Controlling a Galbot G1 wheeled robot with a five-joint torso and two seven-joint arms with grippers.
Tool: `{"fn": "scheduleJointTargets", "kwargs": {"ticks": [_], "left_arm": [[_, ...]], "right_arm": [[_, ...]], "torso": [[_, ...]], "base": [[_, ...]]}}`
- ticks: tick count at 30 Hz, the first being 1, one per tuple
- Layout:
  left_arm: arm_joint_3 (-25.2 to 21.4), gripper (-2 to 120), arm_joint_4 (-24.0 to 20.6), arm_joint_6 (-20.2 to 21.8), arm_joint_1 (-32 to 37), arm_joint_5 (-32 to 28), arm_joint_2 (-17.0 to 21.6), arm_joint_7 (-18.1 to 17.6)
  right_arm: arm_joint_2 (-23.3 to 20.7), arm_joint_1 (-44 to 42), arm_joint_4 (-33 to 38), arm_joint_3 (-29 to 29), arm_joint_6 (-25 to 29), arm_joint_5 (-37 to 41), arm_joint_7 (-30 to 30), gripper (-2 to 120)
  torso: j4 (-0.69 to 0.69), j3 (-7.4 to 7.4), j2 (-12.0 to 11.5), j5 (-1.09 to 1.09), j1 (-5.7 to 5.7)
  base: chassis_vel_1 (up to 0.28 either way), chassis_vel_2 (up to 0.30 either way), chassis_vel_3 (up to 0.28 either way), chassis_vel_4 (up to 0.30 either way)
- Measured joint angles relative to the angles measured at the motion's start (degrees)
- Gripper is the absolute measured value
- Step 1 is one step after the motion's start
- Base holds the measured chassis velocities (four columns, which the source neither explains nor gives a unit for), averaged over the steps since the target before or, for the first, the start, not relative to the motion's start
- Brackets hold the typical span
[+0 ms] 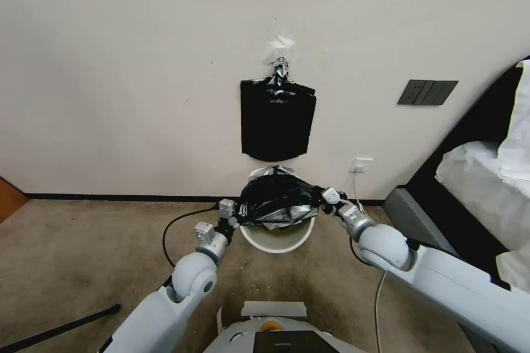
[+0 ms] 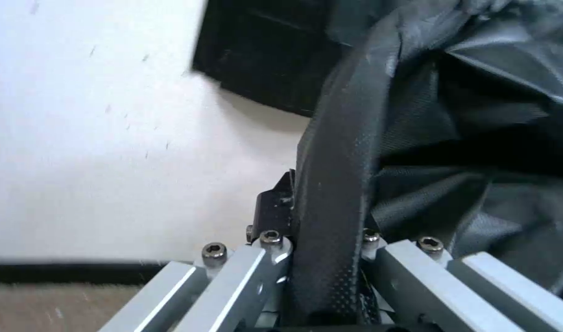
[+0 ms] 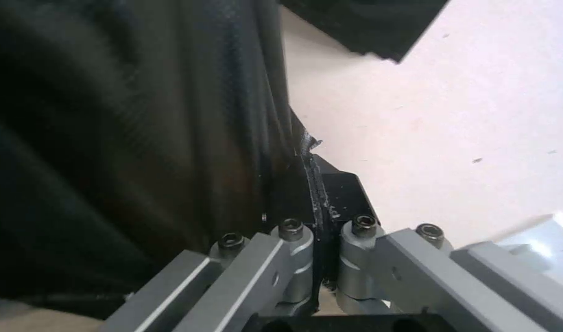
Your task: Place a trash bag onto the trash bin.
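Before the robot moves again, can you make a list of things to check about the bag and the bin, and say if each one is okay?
1. Left gripper has the trash bag: ok. The left wrist view shows a strip of bag pinched between its fingers.
2. Right gripper has the bag: ok. The right wrist view shows the bag's edge clamped.
3. Bag is over the trash bin: ok. It is stretched between both grippers, above the rim.
4. Bag's mouth is open and facing down into the bin: cannot tell, it looks bunched.
5. Bag is folded over the rim: not ok. The near rim is bare.
6. Bundle of spare bags is out of the way: ok, it hangs on the wall.
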Motion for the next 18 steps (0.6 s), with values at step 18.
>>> {"fn": "scheduleJointTargets", "kwargs": {"ticks": [18], "left_arm": [[-2.43,3,-2.6,1.7,2.04,-7.35,0.09,-3.1]], "right_arm": [[11.81,-11.91,-0.54,1.89,5.88,-1.89,0.26,0]], "torso": [[0.0,0.0,0.0,0.0,0.0]], "base": [[0.0,0.0,0.0,0.0]]}}
